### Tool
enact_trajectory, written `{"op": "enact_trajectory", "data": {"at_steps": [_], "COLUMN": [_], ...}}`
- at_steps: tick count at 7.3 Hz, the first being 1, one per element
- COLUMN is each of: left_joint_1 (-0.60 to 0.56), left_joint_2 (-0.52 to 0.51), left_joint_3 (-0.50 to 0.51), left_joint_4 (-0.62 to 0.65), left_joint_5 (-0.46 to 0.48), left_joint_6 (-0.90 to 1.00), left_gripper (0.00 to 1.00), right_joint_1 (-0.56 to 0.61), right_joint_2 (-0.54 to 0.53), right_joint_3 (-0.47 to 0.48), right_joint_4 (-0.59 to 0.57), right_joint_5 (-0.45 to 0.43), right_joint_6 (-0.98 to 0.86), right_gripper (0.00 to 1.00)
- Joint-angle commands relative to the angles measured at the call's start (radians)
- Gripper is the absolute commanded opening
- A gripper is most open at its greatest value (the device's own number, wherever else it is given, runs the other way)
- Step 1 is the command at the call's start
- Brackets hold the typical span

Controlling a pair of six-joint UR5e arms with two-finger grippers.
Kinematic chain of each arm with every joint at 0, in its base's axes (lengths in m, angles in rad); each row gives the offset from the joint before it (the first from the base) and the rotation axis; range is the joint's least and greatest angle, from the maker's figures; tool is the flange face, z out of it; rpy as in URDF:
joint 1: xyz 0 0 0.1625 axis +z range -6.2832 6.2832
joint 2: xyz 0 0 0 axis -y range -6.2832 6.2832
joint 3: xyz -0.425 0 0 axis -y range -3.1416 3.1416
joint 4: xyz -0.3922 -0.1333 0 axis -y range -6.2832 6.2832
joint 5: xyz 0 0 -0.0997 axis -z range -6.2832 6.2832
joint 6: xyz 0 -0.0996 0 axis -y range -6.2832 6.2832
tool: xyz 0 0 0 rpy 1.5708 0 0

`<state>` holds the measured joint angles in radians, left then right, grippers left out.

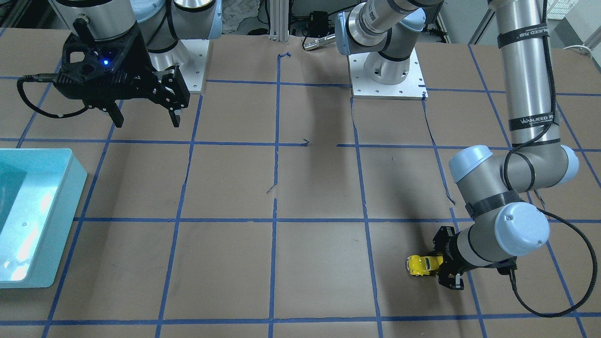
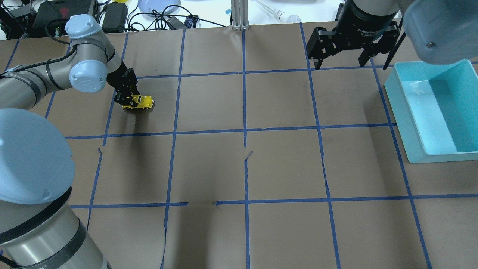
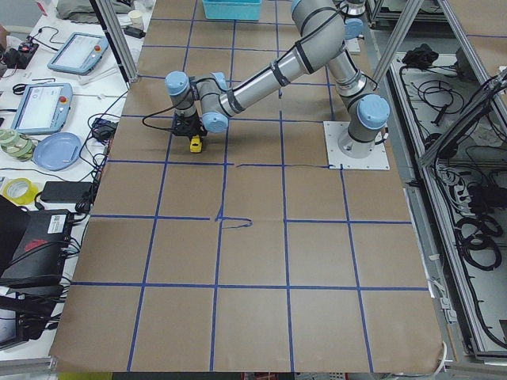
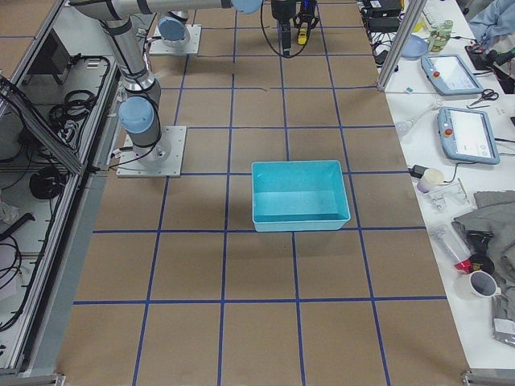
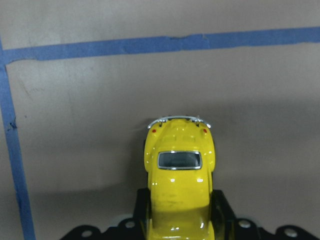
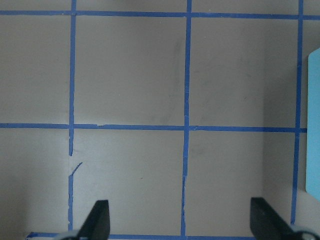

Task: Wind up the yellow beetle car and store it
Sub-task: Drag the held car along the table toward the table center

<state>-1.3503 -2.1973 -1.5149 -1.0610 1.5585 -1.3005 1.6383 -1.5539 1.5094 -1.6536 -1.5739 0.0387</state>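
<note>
A brown-papered table [image 2: 283, 164] carries a blue tape grid [image 6: 188, 65] (torn in places), with cluttered white benches [image 4: 483, 181] alongside.

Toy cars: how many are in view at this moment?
1. The yellow beetle car sits on the table on the robot's left side, clamped between the fingers of the left gripper. The teal bin on the right holds none; nothing looks hidden.

The car [image 1: 421, 265] is small, glossy and bright yellow, with a rounded beetle body, dark windows and a chrome bumper. It stands upright, wheels down, on the robot's left part of the brown surface [image 1: 319, 188]. The left hand [image 2: 130, 101] clasps its sides at one end. The end with small red lights points away.
</note>
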Motion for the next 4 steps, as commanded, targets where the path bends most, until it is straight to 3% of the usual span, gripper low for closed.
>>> {"op": "enact_trajectory", "data": {"at_steps": [1, 2, 3, 4], "left_joint_1": [0.007, 0.011, 0.013, 0.013], "left_joint_2": [-0.001, -0.002, -0.002, -0.002], "left_joint_3": [-0.001, -0.001, -0.001, -0.001], "left_joint_4": [-0.001, -0.001, -0.001, 0.004], "left_joint_5": [-0.002, 0.000, -0.001, 0.000], "left_joint_6": [0.010, 0.013, 0.015, 0.001], "left_gripper": [0.00, 0.00, 0.13, 0.82], "right_joint_1": [0.002, 0.002, 0.003, 0.002], "right_joint_2": [0.000, 0.000, 0.001, 0.001], "right_joint_3": [0.000, 0.000, 0.000, 0.000], "right_joint_4": [0.000, 0.000, 0.000, 0.000], "right_joint_5": [0.000, 0.000, 0.000, 0.000], "right_joint_6": [0.001, 0.001, 0.001, 0.001], "right_gripper": [1.00, 1.00, 1.00, 1.00]}}
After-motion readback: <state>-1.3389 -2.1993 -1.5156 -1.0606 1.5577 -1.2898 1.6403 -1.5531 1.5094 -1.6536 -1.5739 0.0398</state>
